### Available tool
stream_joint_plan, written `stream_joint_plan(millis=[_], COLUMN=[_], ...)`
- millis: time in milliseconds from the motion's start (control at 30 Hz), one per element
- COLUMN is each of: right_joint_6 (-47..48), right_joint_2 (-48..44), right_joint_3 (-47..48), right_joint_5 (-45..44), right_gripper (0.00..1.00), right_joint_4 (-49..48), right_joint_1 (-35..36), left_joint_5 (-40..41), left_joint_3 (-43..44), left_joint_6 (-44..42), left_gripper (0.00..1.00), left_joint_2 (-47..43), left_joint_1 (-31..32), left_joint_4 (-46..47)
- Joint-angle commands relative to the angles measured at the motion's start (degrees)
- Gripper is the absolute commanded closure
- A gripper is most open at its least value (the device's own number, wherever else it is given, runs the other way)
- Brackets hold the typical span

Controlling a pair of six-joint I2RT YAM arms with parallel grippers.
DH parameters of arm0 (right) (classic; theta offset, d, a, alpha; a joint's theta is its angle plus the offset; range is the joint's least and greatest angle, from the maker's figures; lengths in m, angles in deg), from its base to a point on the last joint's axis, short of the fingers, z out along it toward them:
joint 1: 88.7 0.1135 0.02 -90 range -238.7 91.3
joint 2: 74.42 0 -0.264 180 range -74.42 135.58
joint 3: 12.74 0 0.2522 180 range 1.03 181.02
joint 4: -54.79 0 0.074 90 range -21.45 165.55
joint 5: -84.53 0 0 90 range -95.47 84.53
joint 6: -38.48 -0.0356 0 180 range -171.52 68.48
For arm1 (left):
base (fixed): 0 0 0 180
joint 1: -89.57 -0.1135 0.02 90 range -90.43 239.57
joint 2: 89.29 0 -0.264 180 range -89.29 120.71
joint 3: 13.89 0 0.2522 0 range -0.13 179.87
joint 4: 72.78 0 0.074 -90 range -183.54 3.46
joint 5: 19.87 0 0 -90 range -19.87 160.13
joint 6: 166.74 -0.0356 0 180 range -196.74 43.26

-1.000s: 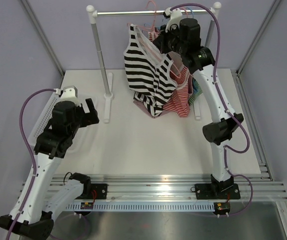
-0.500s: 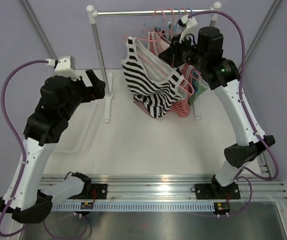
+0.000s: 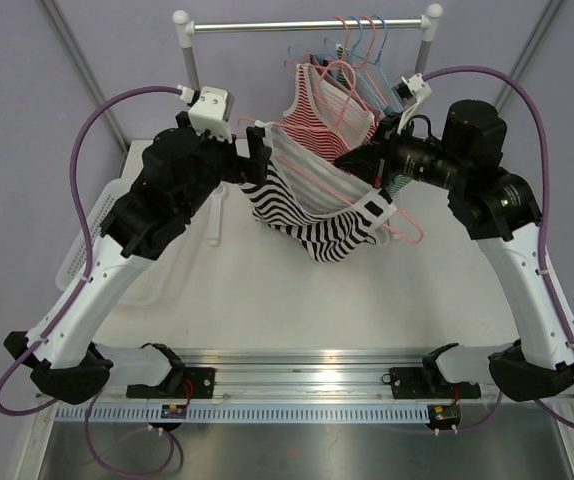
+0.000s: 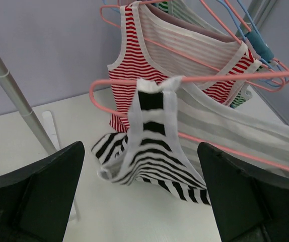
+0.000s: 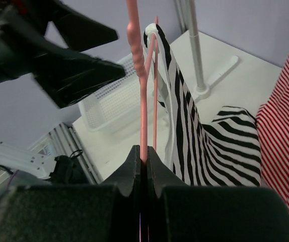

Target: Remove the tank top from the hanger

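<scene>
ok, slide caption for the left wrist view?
Open left gripper faces the black-striped tank top draped on its pink hanger.

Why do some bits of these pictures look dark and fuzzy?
Top external: even, soft light, faint shadows, everything sharp. Left wrist: the striped tank top's near strap is blurred, and the left gripper, too near the lens, is dark and blurred. Right wrist: the pink hanger is fairly sharp; the right gripper clamping it is a soft, unlit mass.

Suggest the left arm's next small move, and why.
Probably ease the left gripper forward and close on the striped strap. Its fingers stand open with the strap ahead between them. The strap hangs over the end of the pink hanger, which the right gripper clamps.
</scene>
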Motion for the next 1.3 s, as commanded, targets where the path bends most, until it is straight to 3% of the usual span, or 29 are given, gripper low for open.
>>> stream_joint_plan(millis=[0, 100, 233, 267, 300, 367, 467, 500, 533, 767, 933, 1133, 1267], right_joint_6=[-3.2, -3.6, -3.1, -2.8, -2.2, -1.7, -0.9, -0.7, -0.5, 1.6, 3.2, 3.7, 0.3], right_joint_2=[-5.5, -8.4, -9.8, -9.8, -9.7, -9.7, -9.6, -9.4, -9.3, -10.4, -16.9, -24.0, -27.3], right_joint_3=[-2.4, -5.0, -6.2, -6.2, -6.3, -7.3, -9.3, -9.8, -10.9, -16.6, -25.4, -33.0, -39.4], right_joint_5=[5.0, 4.8, 2.3, 1.5, 0.5, -1.8, -3.0, -3.1, -3.0, -0.8, 2.9, 3.5, 1.2], right_gripper=[1.00, 1.00, 1.00, 1.00, 1.00, 1.00, 1.00, 1.00, 1.00, 1.00, 1.00, 1.00, 1.00], right_joint_4=[-3.7, -4.9, -4.5, -4.2, -3.6, -3.4, -3.7, -3.7, -3.7, -5.2, -10.6, -20.2, -35.6], right_joint_1=[0.6, 0.7, 0.7, 0.7, 0.6, 0.7, 0.7, 0.6, 0.7, 0.6, 0.6, 0.6, 0.6], left_joint_5=[0.7, 0.0, -0.1, 0.0, 0.3, 1.6, 5.0, 6.0, 8.6, 18.3, 21.6, 12.3, 5.7], left_joint_3=[-0.1, -0.5, 0.1, 0.1, 0.3, 0.3, 0.2, 0.2, 0.3, 2.1, 7.6, 7.7, 5.1], left_joint_6=[-2.9, -2.6, -2.1, -2.1, -2.1, -2.1, -1.7, -1.4, -1.1, 2.0, 12.3, 19.4, 20.4], left_gripper=[0.01, 0.08, 0.36, 0.52, 0.59, 0.70, 0.80, 0.93, 1.00, 1.00, 1.00, 1.00, 1.00], left_joint_2=[2.6, 4.5, 6.0, 6.1, 6.1, 5.9, 5.3, 5.2, 5.2, 5.7, 8.1, 8.6, 6.8], left_joint_1=[0.0, 0.0, 0.1, 0.1, 0.1, 0.1, 0.1, 0.1, 0.1, -0.8, -8.9, -15.4, -15.8], left_joint_4=[6.3, 7.2, 7.2, 7.1, 6.8, 6.6, 5.8, 5.1, 4.7, 0.1, -11.5, -15.8, -15.6])
